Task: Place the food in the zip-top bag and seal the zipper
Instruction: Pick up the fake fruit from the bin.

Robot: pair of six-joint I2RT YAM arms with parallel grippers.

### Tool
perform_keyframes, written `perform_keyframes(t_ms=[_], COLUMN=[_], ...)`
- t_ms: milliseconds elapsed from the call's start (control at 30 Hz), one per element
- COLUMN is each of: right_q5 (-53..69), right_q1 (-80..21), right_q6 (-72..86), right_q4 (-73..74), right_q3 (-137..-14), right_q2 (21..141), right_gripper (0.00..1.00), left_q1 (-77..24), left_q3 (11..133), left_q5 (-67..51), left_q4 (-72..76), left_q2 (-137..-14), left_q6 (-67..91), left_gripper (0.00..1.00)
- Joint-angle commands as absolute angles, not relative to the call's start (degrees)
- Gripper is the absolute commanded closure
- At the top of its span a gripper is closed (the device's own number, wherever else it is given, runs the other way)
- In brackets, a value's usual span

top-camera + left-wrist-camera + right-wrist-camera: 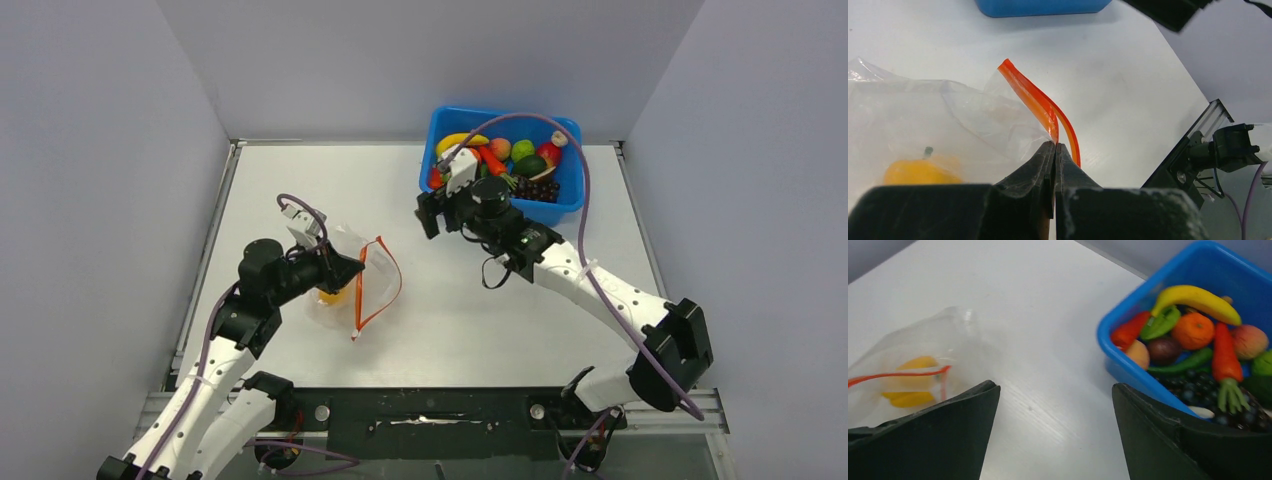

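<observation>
The clear zip-top bag [345, 285] lies left of the table's middle, its mouth held open. Its orange-red zipper [378, 285] curves in two strips, also seen in the left wrist view [1035, 102]. My left gripper [358, 268] is shut on one lip of the zipper, fingertips pinched together [1055, 145]. A yellow-orange pepper [918, 170] lies inside the bag; it also shows in the right wrist view [915, 365]. My right gripper [432, 215] is open and empty [1055, 387], above the table just left of the blue bin of food [1198, 330].
The blue bin [445, 120] stands at the back right and holds a banana [1198, 297], carrot [1224, 357], orange [1193, 330], peach [1248, 340], grapes and green pieces. Grey walls close in the table on the left, back and right.
</observation>
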State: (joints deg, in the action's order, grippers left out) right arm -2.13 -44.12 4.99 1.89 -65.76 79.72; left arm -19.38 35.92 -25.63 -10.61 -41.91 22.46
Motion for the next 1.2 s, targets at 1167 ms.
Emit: perform_keyframes(t_ms=[1167], right_q5=[-17.24], right_q1=[-9.47], right_q6=[5.74], right_q4=[10.61], right_q3=[-97.30], right_q2=[117.80], right_gripper=[0.02], left_q1=[-18.85], left_q3=[34.48], left_q5=[-21.93], left_q4=[-10.75], left_q2=[-36.65], left_q6=[20.52], left_gripper=[1.00])
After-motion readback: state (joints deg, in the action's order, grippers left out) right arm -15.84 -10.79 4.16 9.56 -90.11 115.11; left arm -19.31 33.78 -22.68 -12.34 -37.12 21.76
